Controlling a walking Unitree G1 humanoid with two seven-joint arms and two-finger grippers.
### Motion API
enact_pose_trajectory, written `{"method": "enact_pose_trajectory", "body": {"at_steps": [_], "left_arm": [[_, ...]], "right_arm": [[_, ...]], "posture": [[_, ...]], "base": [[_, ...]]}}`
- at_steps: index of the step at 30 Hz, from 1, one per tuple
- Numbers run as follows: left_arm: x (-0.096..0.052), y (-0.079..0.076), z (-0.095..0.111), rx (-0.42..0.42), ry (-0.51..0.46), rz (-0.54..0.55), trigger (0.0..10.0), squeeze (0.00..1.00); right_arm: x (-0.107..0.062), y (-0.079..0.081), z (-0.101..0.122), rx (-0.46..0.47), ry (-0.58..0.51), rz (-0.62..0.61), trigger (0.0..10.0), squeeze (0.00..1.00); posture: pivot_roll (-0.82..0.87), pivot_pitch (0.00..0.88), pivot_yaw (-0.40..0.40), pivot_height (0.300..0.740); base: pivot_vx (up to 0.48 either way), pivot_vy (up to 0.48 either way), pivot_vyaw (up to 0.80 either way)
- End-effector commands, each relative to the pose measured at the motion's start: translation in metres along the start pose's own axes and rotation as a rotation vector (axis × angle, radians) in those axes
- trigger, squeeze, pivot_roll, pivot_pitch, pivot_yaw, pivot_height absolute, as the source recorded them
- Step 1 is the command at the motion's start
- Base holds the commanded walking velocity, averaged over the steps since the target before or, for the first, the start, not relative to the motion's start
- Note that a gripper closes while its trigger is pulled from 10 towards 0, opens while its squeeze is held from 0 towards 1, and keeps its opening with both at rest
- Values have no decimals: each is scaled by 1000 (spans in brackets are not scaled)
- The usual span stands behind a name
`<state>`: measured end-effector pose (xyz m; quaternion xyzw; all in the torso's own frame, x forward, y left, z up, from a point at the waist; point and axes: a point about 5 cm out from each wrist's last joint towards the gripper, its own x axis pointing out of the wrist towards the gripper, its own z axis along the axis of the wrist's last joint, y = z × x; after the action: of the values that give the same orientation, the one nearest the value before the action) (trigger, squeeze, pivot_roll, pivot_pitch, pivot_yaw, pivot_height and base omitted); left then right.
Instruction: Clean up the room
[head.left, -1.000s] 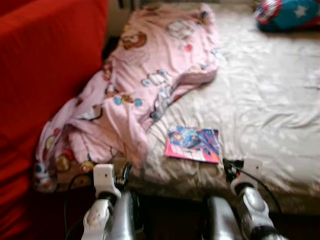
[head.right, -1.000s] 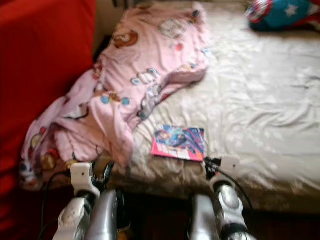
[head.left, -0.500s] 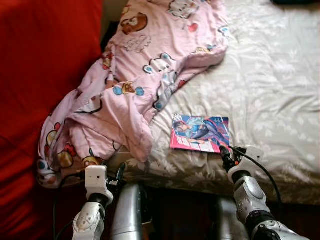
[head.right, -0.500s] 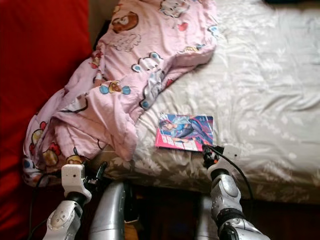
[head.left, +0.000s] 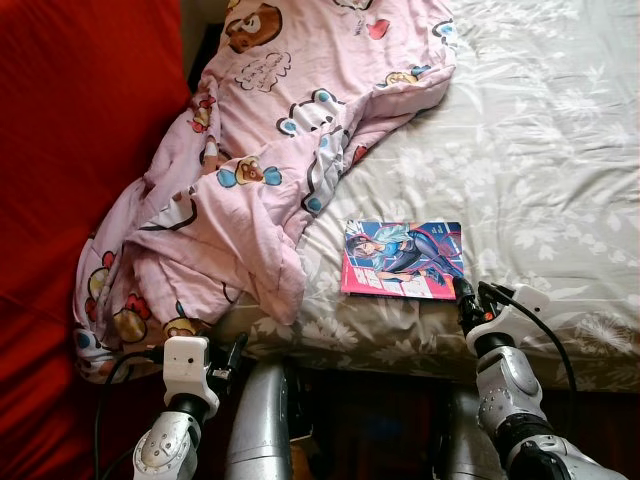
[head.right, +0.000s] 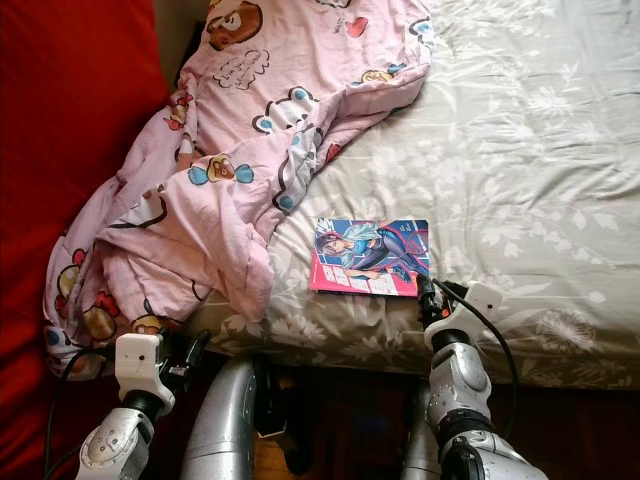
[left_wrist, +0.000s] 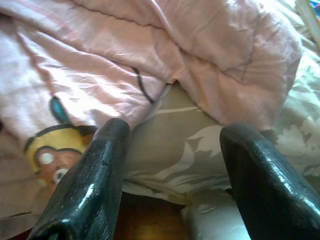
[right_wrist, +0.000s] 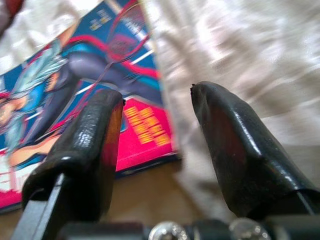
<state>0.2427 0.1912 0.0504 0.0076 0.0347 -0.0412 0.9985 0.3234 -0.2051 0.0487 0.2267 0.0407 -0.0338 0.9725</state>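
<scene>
Far left: one red upholstered surface (head.left: 70, 150), running along the side of the bed.

One pink blanket (head.left: 270, 150), printed with cartoon bears and bows, crumpled. It lies diagonally over the bed's left part, and its lower end spills over the near left corner and hangs down against the red surface.

One bed (head.left: 540, 140), covered by a pale sheet with a leaf pattern, lightly wrinkled.

One book (head.left: 402, 259), thin, glossy cover: a cartoon figure in blue and purple above a bright pink band with lettering. It lies flat on the sheet close to the bed's near edge, just right of the blanket's hanging fold, not touching it.

Left tool (left_wrist: 175, 170): low at the bed's near left corner, below the blanket's overhang. Fingers (left_wrist: 90, 185) spread wide, nothing between them; past them, the blanket fold and a strip of sheet at the mattress edge. No contact visible.

Right tool (right_wrist: 157, 135): at the bed's near edge, right by the book's lower right corner. Fingers (right_wrist: 80, 150) set wide apart, gripping nothing. One finger is over the cover's pink corner, the other over bare sheet; cannot tell if either touches.
</scene>
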Motion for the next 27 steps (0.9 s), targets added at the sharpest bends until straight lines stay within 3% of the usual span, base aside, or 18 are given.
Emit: {"method": "enact_pose_trajectory", "body": {"at_steps": [1, 6, 10, 14, 18, 19, 20, 22, 27], "left_arm": [[-11, 4, -10, 31, 64, -1, 10000, 0], [-16, 5, -10, 37, 73, -4, 10000, 0], [-17, 5, -10, 42, 78, -6, 10000, 0], [-19, 5, -7, 51, 77, -13, 10000, 0], [-21, 6, -7, 54, 79, -13, 10000, 0], [-22, 6, -6, 58, 81, -14, 10000, 0], [-22, 6, -6, 58, 81, -14, 10000, 0], [-23, 6, -5, 68, 82, -23, 10000, 0], [-24, 7, -4, 78, 85, -24, 10000, 0]], "right_arm": [[-3, 1, -9, 35, 32, 11, 10000, 0], [-2, 2, -8, 53, 30, 23, 10000, 0], [-6, -3, -13, 128, 48, -5, 10000, 0], [-15, -7, -30, 315, 93, -12, 10000, 0], [-19, -11, -34, 362, 92, -50, 10000, 0], [-22, -15, -37, 439, 89, -77, 10000, 0], [-22, -15, -37, 439, 89, -77, 10000, 0], [-28, -19, -44, 582, 95, -94, 10000, 0], [-33, -22, -51, 645, 114, -118, 10000, 0]], "posture": [[39, 351, 187, 598], [45, 358, 193, 598], [54, 364, 195, 598], [69, 376, 204, 598], [75, 379, 208, 598], [80, 382, 212, 598], [80, 382, 212, 598], [86, 386, 216, 598], [95, 389, 220, 598]], "base": [[0, 0, 0], [0, 0, 0], [0, 0, 0], [0, 0, 0], [0, 0, 0], [0, 0, 0], [0, 0, 0], [0, 0, 0], [0, 0, 0]]}}
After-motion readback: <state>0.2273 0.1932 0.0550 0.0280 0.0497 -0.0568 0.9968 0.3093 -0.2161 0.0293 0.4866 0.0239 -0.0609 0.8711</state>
